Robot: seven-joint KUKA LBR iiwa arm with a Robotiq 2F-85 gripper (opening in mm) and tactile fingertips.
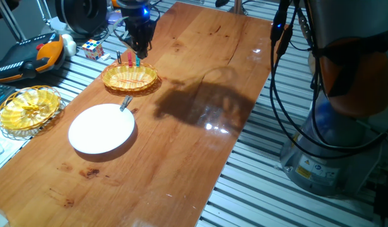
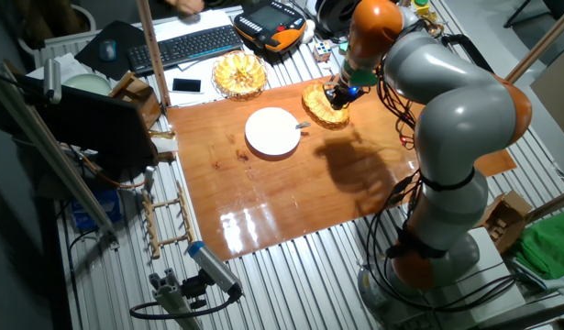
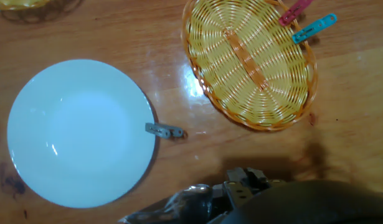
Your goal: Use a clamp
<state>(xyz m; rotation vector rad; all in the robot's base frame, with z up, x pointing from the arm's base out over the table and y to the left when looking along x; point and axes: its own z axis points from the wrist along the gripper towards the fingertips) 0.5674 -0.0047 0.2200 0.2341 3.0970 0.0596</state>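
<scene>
The clamp (image 1: pixel 125 104) is a thin pale grey clip on the right rim of the white plate (image 1: pixel 102 128), sticking out over the wood. It also shows in the hand view (image 3: pixel 164 130) and the other fixed view (image 2: pixel 303 126). My gripper (image 1: pixel 140 45) hangs high above the far edge of the orange woven basket (image 1: pixel 127 86), well away from the clamp, and holds nothing I can see. Its jaws are too dark to read. A red peg (image 3: pixel 295 11) and a teal peg (image 3: pixel 314 28) are clipped on the basket rim (image 3: pixel 266 126).
A yellow wire basket (image 1: pixel 29 107) stands left of the plate, off the wooden top. A Rubik's cube (image 1: pixel 93 48) and an orange teach pendant (image 1: pixel 29 55) lie behind it. The robot base (image 1: pixel 345 94) stands at the right, with hanging cables.
</scene>
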